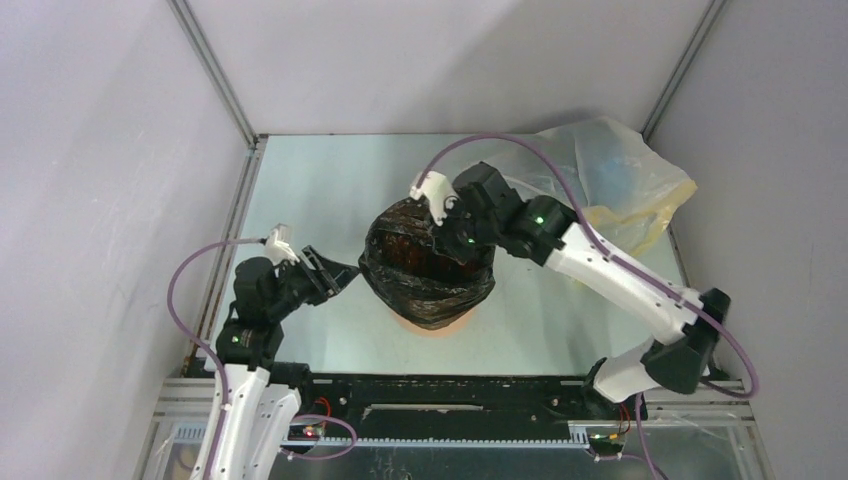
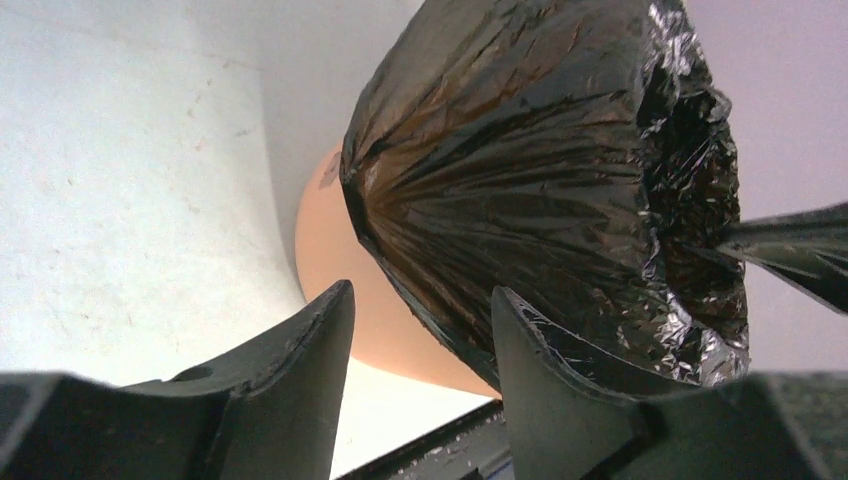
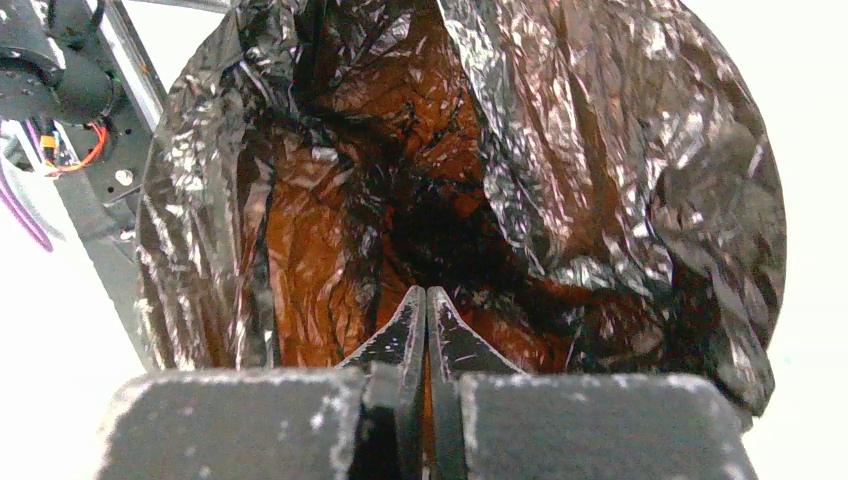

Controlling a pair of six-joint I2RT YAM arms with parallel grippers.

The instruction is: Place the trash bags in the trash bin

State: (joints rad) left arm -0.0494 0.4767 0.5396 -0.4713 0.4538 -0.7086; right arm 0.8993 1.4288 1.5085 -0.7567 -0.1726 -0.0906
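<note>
The black trash bag [image 1: 425, 265] is draped over the orange trash bin [image 1: 436, 322], and only the bin's lower wall shows beneath it. In the left wrist view the bag [image 2: 520, 160] covers the bin [image 2: 345, 260] down most of its side. My left gripper [image 1: 345, 275] is open and empty, just left of the bin, with its jaws [image 2: 420, 290] apart near the bag's lower edge. My right gripper [image 1: 445, 232] is shut and pushed down into the bag's mouth. In its own view the tips [image 3: 427, 290] meet inside the bag [image 3: 600, 150], with orange glowing through the plastic.
A translucent yellowish plastic bag [image 1: 620, 170] lies at the back right corner. Grey walls enclose the table [image 1: 330, 190] on three sides. The black base rail [image 1: 450, 385] runs along the near edge.
</note>
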